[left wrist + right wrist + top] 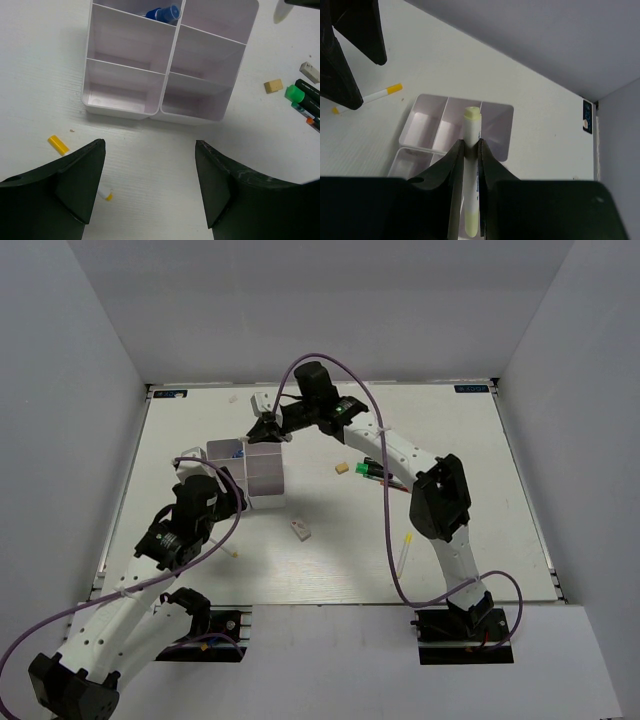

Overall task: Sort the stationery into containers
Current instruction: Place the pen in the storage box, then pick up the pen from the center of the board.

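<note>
The pale lilac divided tray (266,476) stands at the table's left middle. A blue item (164,13) lies in one far compartment; the near compartments look empty. My right gripper (471,144) hovers over the tray (503,131), shut on a white pen with pale yellow ends (472,120). It shows in the top view (268,430) at the tray's far side. My left gripper (150,185) is open and empty, just in front of the tray (172,56). A white-and-yellow pen (105,195) lies by its left finger.
A beige eraser (342,468), a green-ended black highlighter (375,470) and a thin red pen lie to the right. A grey eraser (301,531) and another white-and-yellow pen (403,555) lie nearer the front.
</note>
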Controlling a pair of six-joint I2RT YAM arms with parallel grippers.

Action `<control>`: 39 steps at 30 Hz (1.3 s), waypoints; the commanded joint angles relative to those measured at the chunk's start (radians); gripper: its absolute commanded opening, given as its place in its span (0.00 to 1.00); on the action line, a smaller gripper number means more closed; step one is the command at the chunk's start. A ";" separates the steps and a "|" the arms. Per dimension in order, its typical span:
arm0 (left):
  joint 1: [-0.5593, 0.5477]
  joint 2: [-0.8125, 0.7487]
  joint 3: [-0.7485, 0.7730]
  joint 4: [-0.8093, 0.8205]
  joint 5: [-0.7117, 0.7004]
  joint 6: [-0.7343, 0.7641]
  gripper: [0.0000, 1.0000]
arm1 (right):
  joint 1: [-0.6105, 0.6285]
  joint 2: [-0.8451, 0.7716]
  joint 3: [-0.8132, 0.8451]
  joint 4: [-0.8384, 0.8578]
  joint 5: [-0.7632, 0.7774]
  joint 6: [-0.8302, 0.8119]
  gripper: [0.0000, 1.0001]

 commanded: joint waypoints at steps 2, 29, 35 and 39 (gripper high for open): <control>0.005 -0.002 0.035 0.002 -0.013 0.005 0.82 | 0.001 0.073 0.081 0.115 -0.114 0.037 0.00; 0.005 0.058 0.046 -0.044 -0.065 -0.083 0.84 | -0.066 0.190 0.040 0.394 -0.245 0.217 0.38; 0.005 0.141 0.074 -0.127 -0.074 -0.214 0.84 | -0.081 0.136 0.011 0.374 -0.259 0.223 0.40; 0.005 0.207 0.063 -0.176 -0.083 -0.332 0.82 | -0.092 0.030 -0.027 0.258 -0.153 0.235 0.34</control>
